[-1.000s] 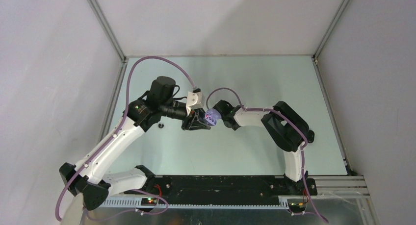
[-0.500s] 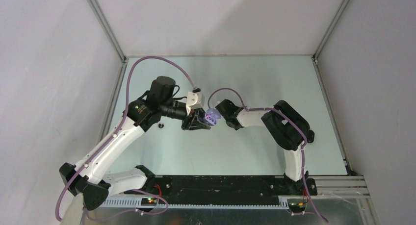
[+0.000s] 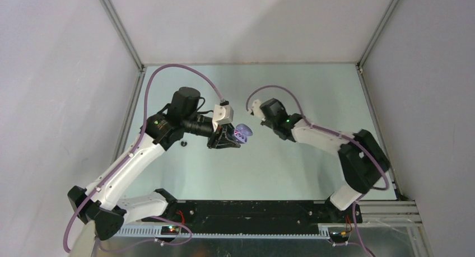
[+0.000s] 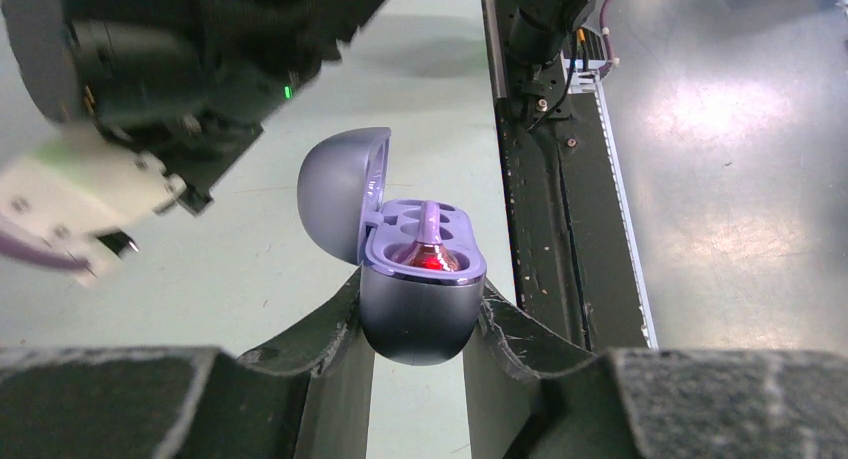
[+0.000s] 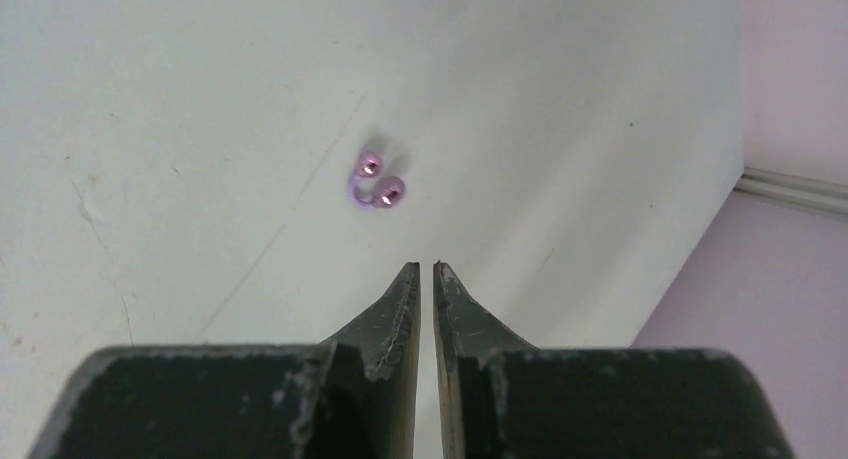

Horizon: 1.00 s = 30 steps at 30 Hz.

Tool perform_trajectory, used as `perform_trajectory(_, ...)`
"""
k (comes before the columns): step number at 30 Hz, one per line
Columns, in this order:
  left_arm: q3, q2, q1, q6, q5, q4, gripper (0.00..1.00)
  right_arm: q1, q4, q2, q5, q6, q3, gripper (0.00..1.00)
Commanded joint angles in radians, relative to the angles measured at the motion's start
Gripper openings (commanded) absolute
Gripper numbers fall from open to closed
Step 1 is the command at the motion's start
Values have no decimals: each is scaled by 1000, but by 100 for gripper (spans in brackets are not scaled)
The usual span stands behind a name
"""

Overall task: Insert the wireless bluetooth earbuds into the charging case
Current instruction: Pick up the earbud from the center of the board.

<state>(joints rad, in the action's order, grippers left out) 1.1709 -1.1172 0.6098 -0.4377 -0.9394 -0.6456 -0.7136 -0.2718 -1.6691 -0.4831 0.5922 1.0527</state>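
My left gripper [image 4: 421, 324] is shut on the purple charging case [image 4: 418, 314], held up off the table with its lid [image 4: 335, 194] swung open. A pale purple earbud [image 4: 430, 249] sits in the near socket, stem up, with a red glow beneath it. In the top view the case [image 3: 242, 133] shows at the left gripper [image 3: 227, 138]. My right gripper [image 5: 426, 269] is shut with nothing between its fingers, to the right of the case and apart from it. Ahead of it on the table lies a pale purple earbud [image 5: 376, 184] with two shiny pink knobs.
A small dark object [image 3: 183, 144] lies on the table beside the left arm. The right gripper [image 3: 256, 108] sits right of centre above the pale green table [image 3: 313, 89]. A metal frame [image 3: 120, 27] and grey walls close in the table.
My right gripper has pulled back from the case, upward, and its jaws have closed. The left gripper and the case have not moved.
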Motion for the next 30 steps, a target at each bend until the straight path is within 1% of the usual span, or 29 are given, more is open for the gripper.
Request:
perform_trajectory(1,27,8,-6,-9,-25,26,10,69,-101,125,208,-61,19,14)
perform_trajectory(4,32,-1,-5,-7,-29,25,10,85,-108,124,244,4,1,15)
perform_trajectory(6,34,-4,-7,-6,-29,22,10,88,-84,121,271,79,-36,17)
perform_trajectory(7,35,-4,-7,-6,-28,22,10,87,-49,122,286,137,-52,18)
perform_trajectory(9,34,1,-6,-7,-23,22,10,86,23,125,309,216,-137,21)
perform_trajectory(12,30,10,-7,-8,-18,22,10,83,126,112,290,288,-204,23)
perform_trajectory(15,25,18,-7,-12,-14,21,10,68,205,64,214,297,-239,24)
perform_trajectory(18,24,19,-8,-15,-14,20,10,31,247,25,169,302,-262,24)
perform_trajectory(22,27,17,-9,-16,-15,20,9,-15,342,-25,136,330,-298,28)
perform_trajectory(25,27,22,-8,-16,-12,18,9,-27,376,-56,109,345,-301,32)
perform_trajectory(27,27,27,-10,-14,-10,18,9,-9,374,-57,150,351,-311,33)
perform_trajectory(28,27,27,-11,-14,-10,18,9,8,388,-38,194,373,-337,33)
perform_trajectory(29,27,28,-11,-14,-10,18,9,18,409,-24,218,392,-360,33)
perform_trajectory(30,29,28,-10,-13,-10,18,9,40,455,8,261,444,-412,34)
